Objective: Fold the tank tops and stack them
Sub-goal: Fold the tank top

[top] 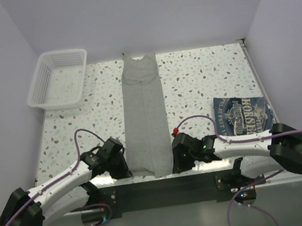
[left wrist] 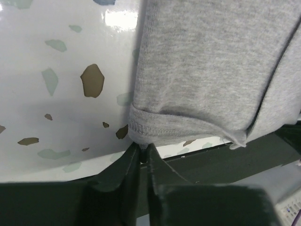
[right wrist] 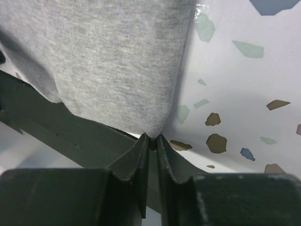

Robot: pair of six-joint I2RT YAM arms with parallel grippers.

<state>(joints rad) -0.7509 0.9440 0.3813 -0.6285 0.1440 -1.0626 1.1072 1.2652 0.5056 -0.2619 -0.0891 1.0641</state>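
Note:
A light grey tank top [top: 146, 119] lies folded into a long narrow strip down the middle of the table, neck end far, hem at the near edge. My left gripper [top: 126, 169] is shut on the hem's left corner [left wrist: 141, 141]. My right gripper [top: 177, 163] is shut on the hem's right corner [right wrist: 151, 134]. In both wrist views the grey tank top [left wrist: 207, 70] [right wrist: 108, 61] bunches just between the fingertips. A folded navy tank top [top: 244, 115] with white lettering rests at the right, beside the right arm.
A white mesh basket [top: 58, 78] stands at the far left corner. The speckled table [top: 202, 77] ends at a dark front rail [top: 168, 187] under the hem. Walls close in on the left, right and back.

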